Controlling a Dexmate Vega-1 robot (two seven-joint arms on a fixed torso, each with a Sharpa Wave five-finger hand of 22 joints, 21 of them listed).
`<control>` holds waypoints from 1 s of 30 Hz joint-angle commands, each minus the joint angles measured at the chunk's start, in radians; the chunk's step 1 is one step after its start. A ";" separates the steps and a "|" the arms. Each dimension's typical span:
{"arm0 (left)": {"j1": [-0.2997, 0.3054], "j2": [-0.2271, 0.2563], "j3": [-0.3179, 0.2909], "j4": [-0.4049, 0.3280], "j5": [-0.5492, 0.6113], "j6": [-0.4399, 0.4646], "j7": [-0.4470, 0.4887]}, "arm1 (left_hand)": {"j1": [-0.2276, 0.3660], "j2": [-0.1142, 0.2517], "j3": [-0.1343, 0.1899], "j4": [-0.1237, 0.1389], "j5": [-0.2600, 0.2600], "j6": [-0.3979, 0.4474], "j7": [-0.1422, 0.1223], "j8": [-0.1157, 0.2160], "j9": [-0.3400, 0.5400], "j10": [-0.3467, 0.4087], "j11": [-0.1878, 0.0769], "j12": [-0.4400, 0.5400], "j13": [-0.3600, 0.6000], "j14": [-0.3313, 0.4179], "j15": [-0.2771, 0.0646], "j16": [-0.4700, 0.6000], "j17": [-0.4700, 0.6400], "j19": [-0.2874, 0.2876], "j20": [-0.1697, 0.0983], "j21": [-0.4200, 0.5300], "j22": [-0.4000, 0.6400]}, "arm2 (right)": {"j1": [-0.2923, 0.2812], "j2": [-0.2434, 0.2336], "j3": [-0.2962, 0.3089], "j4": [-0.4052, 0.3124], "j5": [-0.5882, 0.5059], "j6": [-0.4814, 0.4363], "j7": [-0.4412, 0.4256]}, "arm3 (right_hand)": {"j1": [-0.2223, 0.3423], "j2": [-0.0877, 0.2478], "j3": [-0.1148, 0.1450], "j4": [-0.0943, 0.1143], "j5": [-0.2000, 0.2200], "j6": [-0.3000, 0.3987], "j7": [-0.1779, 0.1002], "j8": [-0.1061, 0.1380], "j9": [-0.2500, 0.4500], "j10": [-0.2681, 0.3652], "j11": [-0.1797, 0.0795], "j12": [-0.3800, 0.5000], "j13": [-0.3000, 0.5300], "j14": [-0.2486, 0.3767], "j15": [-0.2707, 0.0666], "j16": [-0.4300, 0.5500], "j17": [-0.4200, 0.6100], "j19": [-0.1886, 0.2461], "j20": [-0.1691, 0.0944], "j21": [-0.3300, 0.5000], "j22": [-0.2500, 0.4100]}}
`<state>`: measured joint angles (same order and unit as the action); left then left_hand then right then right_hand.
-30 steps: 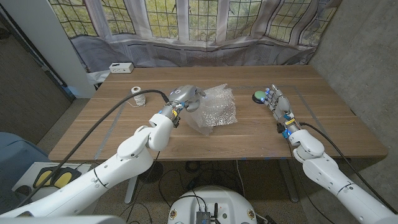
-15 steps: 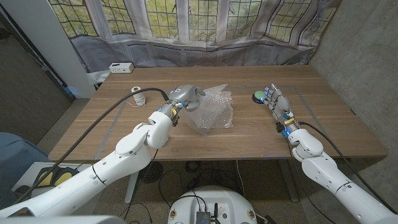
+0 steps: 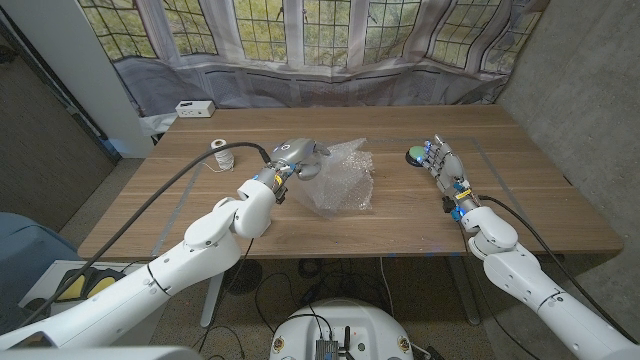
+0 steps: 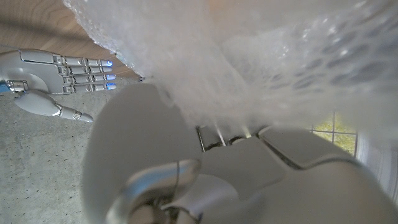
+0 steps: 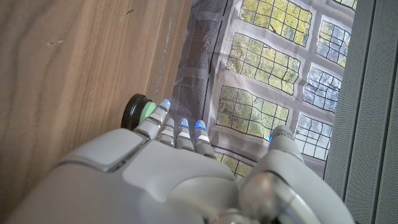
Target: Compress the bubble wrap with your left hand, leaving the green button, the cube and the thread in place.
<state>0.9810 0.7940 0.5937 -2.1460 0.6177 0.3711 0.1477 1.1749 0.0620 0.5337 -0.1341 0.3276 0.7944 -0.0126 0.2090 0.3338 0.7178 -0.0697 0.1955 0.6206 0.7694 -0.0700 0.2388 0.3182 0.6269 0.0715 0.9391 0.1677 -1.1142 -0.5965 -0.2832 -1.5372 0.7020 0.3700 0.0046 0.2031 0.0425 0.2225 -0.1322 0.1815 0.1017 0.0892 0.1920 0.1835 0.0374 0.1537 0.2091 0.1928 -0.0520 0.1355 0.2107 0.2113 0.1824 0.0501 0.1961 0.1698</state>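
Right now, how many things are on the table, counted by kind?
Bubble wrap: 1
Green button: 1
Spool of thread: 1
White box at the far edge: 1
Robot hands, left hand and right hand: 0
Total: 4
I cannot see a cube.

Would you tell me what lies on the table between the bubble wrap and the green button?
Nothing: in the head view, the stretch between the bubble wrap and the green button is bare wooden table.
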 commanded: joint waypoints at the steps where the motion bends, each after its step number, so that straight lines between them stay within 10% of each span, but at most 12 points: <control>1: -0.006 0.003 0.005 0.038 -0.023 -0.039 0.009 | -0.005 0.007 0.001 -0.007 -0.003 0.002 0.005 -0.001 0.000 0.002 0.007 0.003 -0.002 -0.005 -0.003 -0.001 0.003 -0.005 0.001 -0.004 0.001 | -0.005 -0.003 -0.002 0.000 -0.001 0.000 0.003 | 0.004 0.005 -0.002 -0.001 0.002 0.007 -0.001 0.000 0.004 0.006 0.003 -0.001 0.006 0.003 0.005 -0.002 0.005 0.008 0.004 0.001 0.004; 30: -0.005 -0.007 0.048 0.151 0.020 -0.112 0.080 | -0.003 0.020 -0.009 -0.027 -0.028 -0.007 0.009 -0.010 -0.014 -0.019 0.010 0.004 -0.028 -0.095 0.014 -0.016 0.009 -0.099 0.002 -0.057 0.001 | -0.021 -0.017 -0.002 -0.015 0.010 -0.013 0.015 | 0.006 0.006 -0.001 -0.001 0.002 0.006 -0.001 0.000 0.004 0.008 0.003 0.000 0.006 0.009 0.005 -0.001 0.005 0.015 0.002 0.002 0.004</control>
<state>0.9768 0.7953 0.6232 -2.0626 0.6247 0.2895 0.1962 1.1660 0.0715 0.5218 -0.1548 0.3058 0.7890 -0.0071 0.2005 0.3198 0.7053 -0.0572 0.1956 0.5928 0.6860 -0.0580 0.2268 0.3229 0.5359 0.0767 0.8869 0.1678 -1.1297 -0.6081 -0.2850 -1.5477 0.7096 0.3613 0.0147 0.2031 0.0424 0.2225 -0.1322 0.1815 0.1017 0.0892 0.1920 0.1835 0.0374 0.1537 0.2091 0.1980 -0.0478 0.1398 0.2107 0.2113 0.1898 0.0499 0.1961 0.1698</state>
